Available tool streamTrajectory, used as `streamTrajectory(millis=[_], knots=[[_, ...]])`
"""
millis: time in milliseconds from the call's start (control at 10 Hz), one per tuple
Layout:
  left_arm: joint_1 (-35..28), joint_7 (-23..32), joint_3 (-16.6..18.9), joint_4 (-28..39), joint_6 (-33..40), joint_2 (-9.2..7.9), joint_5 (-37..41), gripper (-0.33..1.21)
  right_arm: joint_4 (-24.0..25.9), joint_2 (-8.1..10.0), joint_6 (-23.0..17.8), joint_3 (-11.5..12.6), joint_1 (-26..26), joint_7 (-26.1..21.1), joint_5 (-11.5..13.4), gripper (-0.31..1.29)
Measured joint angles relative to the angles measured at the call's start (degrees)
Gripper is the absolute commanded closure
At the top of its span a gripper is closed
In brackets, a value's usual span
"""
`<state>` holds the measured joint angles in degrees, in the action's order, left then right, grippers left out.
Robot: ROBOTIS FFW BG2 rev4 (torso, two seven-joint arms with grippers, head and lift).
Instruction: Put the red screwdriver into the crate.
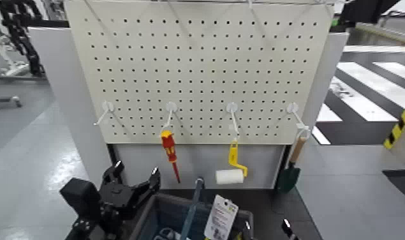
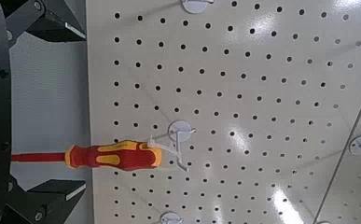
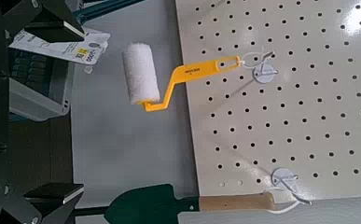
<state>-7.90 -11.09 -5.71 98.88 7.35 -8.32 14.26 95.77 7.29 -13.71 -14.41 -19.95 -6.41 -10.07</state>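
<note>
Hanging by its handle from a pegboard hook (image 1: 171, 107) at centre frame, the red screwdriver (image 1: 169, 150) awaits the wide-open left gripper (image 1: 133, 180) below-left, beside the crate (image 1: 155, 217); the right gripper (image 1: 286, 228), lower right, probably idles, jaws unreadable.

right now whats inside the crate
The crate holds a white tag and its upright handle. The floor of it is cut off below, so anything lower cannot be seen.
</note>
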Motion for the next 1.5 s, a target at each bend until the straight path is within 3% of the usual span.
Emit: streamTrajectory(millis=[500, 800, 1100, 1500], knots=[[0.04, -0.71, 0.09, 0.09, -0.48, -0.02, 0.14, 0.17, 0.03, 0.00, 0.17, -0.08, 0.00, 0.00, -0.04, 0.16], [1.16, -5.15, 1.88, 0.23, -4.07, -0.24, 0.16, 0.17, 0.03, 0.00, 0.26, -0.09, 0.00, 0.00, -0.07, 0.16], [3.97, -10.45, 3.36, 0.12, -8.98, -2.68, 0.83, 0.17, -0.01, -0.01, 0.26, -0.09, 0.07, 0.00, -0.21, 0.16], [9.88, -17.22, 2.55, -3.05, -14.45, -5.61, 3.78, 0.17, -0.21, -0.02, 0.21, -0.24, 0.26, 0.15, -0.37, 0.16]])
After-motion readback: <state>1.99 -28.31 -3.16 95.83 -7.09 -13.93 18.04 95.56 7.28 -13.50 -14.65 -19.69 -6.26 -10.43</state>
